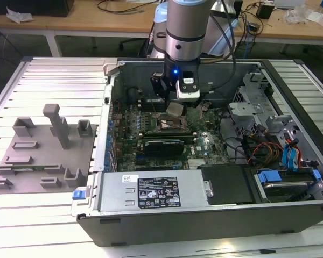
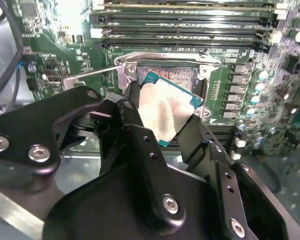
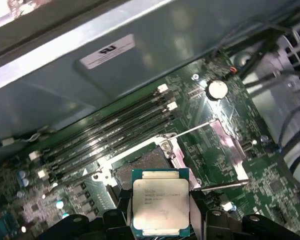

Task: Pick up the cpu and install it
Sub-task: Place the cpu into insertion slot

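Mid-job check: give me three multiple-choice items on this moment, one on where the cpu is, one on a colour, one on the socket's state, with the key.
1. Where is the flat square silvery-topped cpu?
A. on the grey fixture plate
B. between the jaws, over the dark square socket
C. on the power supply

2. The large circuit board in the case is:
A. green
B. red
C. white

3. The socket is:
A. covered by a cooler
B. already holding a chip
C. uncovered and empty

Key:
1 B: both wrist views show the jaws clamping its edges above the socket.
2 A: every view shows a green board.
3 C: its bare contact field shows, with the cpu above and apart from it.
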`<control>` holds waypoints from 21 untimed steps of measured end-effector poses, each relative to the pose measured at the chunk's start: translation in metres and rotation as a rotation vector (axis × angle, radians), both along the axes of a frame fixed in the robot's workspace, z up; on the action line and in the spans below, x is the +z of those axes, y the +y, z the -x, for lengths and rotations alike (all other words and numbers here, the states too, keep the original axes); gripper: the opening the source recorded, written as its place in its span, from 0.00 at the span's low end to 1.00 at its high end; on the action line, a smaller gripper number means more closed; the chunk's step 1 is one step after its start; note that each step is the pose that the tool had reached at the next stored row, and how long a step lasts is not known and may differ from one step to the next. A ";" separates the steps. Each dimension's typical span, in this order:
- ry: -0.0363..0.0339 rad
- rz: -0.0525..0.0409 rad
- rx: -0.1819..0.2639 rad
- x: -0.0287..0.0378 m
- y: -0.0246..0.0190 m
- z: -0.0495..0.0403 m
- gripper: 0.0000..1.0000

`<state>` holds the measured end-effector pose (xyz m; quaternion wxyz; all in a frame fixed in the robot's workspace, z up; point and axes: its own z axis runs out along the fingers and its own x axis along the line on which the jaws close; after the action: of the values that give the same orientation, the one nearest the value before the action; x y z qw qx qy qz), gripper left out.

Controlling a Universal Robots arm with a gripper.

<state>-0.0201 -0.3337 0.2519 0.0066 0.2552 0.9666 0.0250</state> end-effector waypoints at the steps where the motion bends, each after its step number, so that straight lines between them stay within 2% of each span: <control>1: 0.0000 0.0000 -0.038 -0.0007 0.0000 0.0000 0.55; 11: 0.0000 0.0001 -0.248 -0.0047 0.0000 0.0000 0.55; 13: 0.0001 0.0000 -0.317 -0.0061 0.0000 0.0000 0.55; 17: 0.0000 -0.0001 -0.398 -0.0081 0.0000 0.0000 0.55; 18: 0.0000 0.0000 -0.434 -0.0089 0.0000 0.0000 0.55; 21: 0.0001 0.0002 -0.499 -0.0099 0.0000 0.0000 0.55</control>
<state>-0.0201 -0.3337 0.2420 0.0125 0.4861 0.8735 0.0226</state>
